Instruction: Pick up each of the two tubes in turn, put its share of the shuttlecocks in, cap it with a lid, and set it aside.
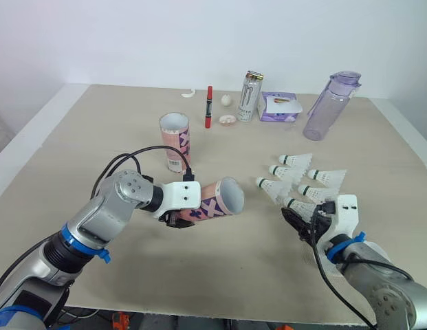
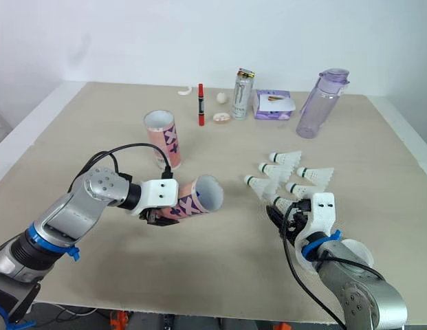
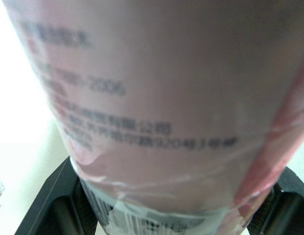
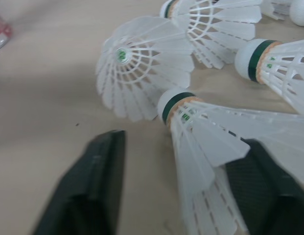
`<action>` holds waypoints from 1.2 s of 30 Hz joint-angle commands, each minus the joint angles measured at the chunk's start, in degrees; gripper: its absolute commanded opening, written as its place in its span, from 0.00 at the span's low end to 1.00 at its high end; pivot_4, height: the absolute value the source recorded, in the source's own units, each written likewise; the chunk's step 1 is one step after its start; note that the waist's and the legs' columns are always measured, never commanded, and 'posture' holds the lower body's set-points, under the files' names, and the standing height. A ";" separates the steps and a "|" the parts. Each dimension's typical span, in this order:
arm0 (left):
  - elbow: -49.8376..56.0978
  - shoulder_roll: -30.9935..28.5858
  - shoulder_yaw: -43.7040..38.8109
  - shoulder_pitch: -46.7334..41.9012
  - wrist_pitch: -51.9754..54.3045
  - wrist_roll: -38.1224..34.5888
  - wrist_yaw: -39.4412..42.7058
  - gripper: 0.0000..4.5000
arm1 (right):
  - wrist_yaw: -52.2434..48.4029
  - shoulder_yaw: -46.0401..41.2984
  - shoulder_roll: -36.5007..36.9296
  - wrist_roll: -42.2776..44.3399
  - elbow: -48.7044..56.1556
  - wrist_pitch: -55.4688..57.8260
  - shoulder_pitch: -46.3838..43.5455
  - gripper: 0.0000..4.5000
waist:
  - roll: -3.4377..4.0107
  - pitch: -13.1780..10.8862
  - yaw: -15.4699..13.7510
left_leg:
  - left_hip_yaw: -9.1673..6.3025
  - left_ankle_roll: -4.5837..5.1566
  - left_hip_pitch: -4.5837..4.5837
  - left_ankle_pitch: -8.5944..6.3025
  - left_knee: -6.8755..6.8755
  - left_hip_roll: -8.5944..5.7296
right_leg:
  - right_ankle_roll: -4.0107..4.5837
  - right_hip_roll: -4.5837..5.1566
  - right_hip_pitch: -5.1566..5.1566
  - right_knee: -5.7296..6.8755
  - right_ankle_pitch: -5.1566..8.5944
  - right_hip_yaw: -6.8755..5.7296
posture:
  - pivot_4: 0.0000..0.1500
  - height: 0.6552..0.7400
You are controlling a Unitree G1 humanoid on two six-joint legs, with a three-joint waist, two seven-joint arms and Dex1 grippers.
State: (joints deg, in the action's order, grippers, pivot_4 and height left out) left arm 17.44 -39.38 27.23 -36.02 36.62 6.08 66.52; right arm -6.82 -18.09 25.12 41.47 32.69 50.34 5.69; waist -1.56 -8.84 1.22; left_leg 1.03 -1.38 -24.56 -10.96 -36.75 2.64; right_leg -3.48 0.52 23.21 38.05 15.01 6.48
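The open right hand (image 1: 296,222) is straddling a white feathered shuttlecock (image 4: 210,142) (probably light and crushable, so take the cork), the left hand (image 1: 180,220) gripping the pink cardboard tube (image 1: 216,199).

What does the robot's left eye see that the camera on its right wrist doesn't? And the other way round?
The left eye adds the left gripper holding a pink tube sideways, a second tube standing upright, and a can, red marker, tissue pack and purple bottle along the far side. The right wrist adds a close look into one shuttlecock's feather skirt, and another shuttlecock lying between the open black fingers. Both have the right gripper, the group of shuttlecocks and the table.
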 commanded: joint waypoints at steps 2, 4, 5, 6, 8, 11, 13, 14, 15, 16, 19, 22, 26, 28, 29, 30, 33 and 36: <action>-0.44 -0.02 0.43 0.11 0.73 0.77 -1.37 0.69 | 1.53 -1.77 -0.49 0.53 0.25 0.90 -1.71 0.30 | 0.00 0.00 0.00 | 0.00 0.00 0.00 0.00 0.00 0.00 | 0.00 0.00 0.00 0.00 0.00 0.00 | 1.00 1.00; -0.61 0.09 0.53 0.05 0.57 0.81 -1.44 0.69 | 1.62 -1.96 -0.46 0.61 0.42 1.22 -1.62 0.10 | 0.00 0.00 0.00 | 0.00 0.00 0.00 0.00 0.00 0.00 | 0.00 -0.01 0.00 0.00 0.00 0.00 | 1.00 1.00; -0.75 0.21 0.58 -0.03 0.53 0.79 -1.47 0.69 | 1.60 -2.12 -0.40 0.57 0.63 1.24 -1.51 0.02 | 0.00 0.00 0.00 | -0.01 0.00 0.00 0.00 0.00 0.00 | 0.00 -0.01 0.00 0.00 0.00 0.00 | 1.00 1.00; -0.85 0.31 0.60 -0.08 0.48 0.76 -1.50 0.69 | 1.54 -2.30 -0.35 0.57 0.93 1.20 -1.39 0.02 | 0.00 0.00 0.00 | -0.01 0.01 0.00 0.00 0.00 0.00 | 0.00 -0.01 0.00 0.00 0.00 0.00 | 1.00 1.00; -1.13 0.48 0.68 -0.16 0.31 0.76 -1.54 0.69 | 1.27 -2.90 -0.32 1.23 1.78 1.08 -1.19 0.02 | 0.00 0.00 0.00 | 0.00 0.01 0.00 0.00 0.00 0.00 | 0.00 -0.01 0.00 0.00 0.00 0.00 | 1.00 1.00; -2.28 0.81 0.82 -0.35 -0.56 0.71 -1.50 0.69 | -2.40 -6.11 4.30 4.48 6.16 1.89 -1.10 0.02 | 0.00 0.00 0.00 | 0.00 0.01 0.00 0.00 0.00 0.00 | 0.00 -0.01 -0.01 0.00 0.00 0.00 | 1.00 1.00; -3.07 1.01 0.84 -0.47 -1.07 0.55 -1.37 0.69 | -5.70 -8.38 8.11 6.90 8.23 2.23 -2.16 0.02 | 0.00 0.00 0.00 | 0.00 0.01 0.00 0.00 0.00 0.00 | 0.00 0.00 -0.01 0.00 0.00 0.00 | 1.00 1.00; -3.58 1.13 0.87 -0.62 -1.42 0.40 -1.14 0.69 | -9.77 -9.19 12.29 6.86 9.26 1.44 -3.23 0.02 | 0.02 0.00 -0.02 | -0.01 0.01 0.00 0.01 0.00 -0.01 | 0.00 0.00 -0.02 0.00 0.00 0.00 | 1.00 1.00; -3.94 1.28 0.83 -0.73 -1.62 0.19 -0.94 0.69 | -13.13 -9.83 15.46 6.97 9.92 0.70 -4.25 0.02 | 0.09 -0.02 0.00 | -0.01 0.02 0.00 0.01 -0.01 -0.01 | 0.00 0.00 -0.02 0.00 0.00 0.00 | 1.00 1.00; -4.36 1.52 0.71 -0.83 -1.73 -0.16 -0.75 0.69 | -16.33 -10.53 18.48 7.87 10.34 0.40 -5.40 0.02 | 0.07 -0.01 0.00 | 0.01 0.12 0.00 0.07 -0.01 -0.08 | -0.04 0.03 -0.03 0.00 -0.02 0.07 | 1.00 1.00; -5.51 2.06 0.64 -1.31 -2.09 -0.88 -0.13 0.69 | -32.54 -8.30 29.30 5.12 12.08 -8.18 -8.92 0.02 | 0.14 -0.07 -0.05 | 0.04 0.26 0.02 0.16 0.04 -0.14 | -0.06 0.07 -0.06 0.00 -0.05 0.11 | 1.00 1.00; -5.71 2.26 1.16 -1.59 -1.96 -1.03 0.80 0.69 | -43.06 1.12 35.88 -2.82 12.51 -19.15 -15.70 0.02 | 0.19 -0.08 0.01 | 0.08 0.33 0.02 0.20 0.08 -0.12 | -0.05 0.09 -0.07 -0.02 -0.05 0.05 | 1.00 1.00; -5.16 2.81 1.31 -1.71 -0.75 -1.44 0.92 0.69 | -45.95 12.21 35.06 -9.79 9.38 -24.79 -21.59 0.02 | -0.10 -0.06 -0.09 | 0.07 0.32 -0.05 0.20 0.10 -0.13 | -0.08 0.25 0.01 -0.14 0.14 -0.13 | 1.00 1.00; -4.78 2.94 1.45 -1.59 -0.37 -1.37 0.83 0.69 | -46.63 16.34 34.19 -13.42 7.48 -27.01 -23.44 0.02 | -0.08 -0.06 -0.08 | 0.33 0.32 -0.18 0.20 0.08 -0.31 | -0.20 0.53 -0.05 -0.14 0.13 -0.09 | 1.00 1.00; -4.62 3.00 1.46 -1.56 -0.16 -1.38 0.75 0.69 | -46.84 17.78 33.73 -14.82 6.49 -27.66 -24.48 0.02 | -0.09 -0.06 -0.08 | 0.32 0.32 -0.20 0.20 0.07 -0.36 | -0.24 0.56 -0.05 -0.14 0.15 -0.10 | 1.00 1.00; -4.38 3.10 1.42 -1.51 0.16 -1.45 0.61 0.69 | -47.08 19.26 33.40 -16.54 5.36 -28.53 -25.55 0.02 | -0.10 -0.05 -0.08 | 0.24 0.34 -0.32 0.21 0.05 -0.51 | -0.41 0.67 -0.02 -0.14 0.25 -0.10 | 1.00 1.00; -3.81 3.22 1.32 -1.47 0.84 -1.56 0.24 0.69 | -48.54 23.46 32.69 -21.70 1.77 -31.01 -29.83 0.02 | -0.10 -0.06 -0.06 | 0.26 0.34 -0.47 0.21 0.00 -0.68 | -0.49 0.82 0.03 -0.13 0.26 -0.10 | 1.00 1.00; -3.48 3.19 1.33 -1.45 1.28 -1.64 0.00 0.69 | -49.85 26.13 31.80 -25.04 -0.23 -33.09 -33.12 0.02 | -0.10 -0.06 -0.07 | 0.17 0.35 -0.47 0.21 0.00 -0.72 | -0.56 0.83 0.02 -0.13 0.29 -0.12 | 1.00 1.00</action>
State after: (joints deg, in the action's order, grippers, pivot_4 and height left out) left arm 14.00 -36.45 27.18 -38.09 37.07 4.03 67.27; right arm -55.69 7.29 57.26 18.76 32.79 19.52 -25.29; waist -1.65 -8.90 1.15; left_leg 1.18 -1.03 -25.04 -10.75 -36.75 1.91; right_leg -4.05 1.35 23.23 37.92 15.31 6.34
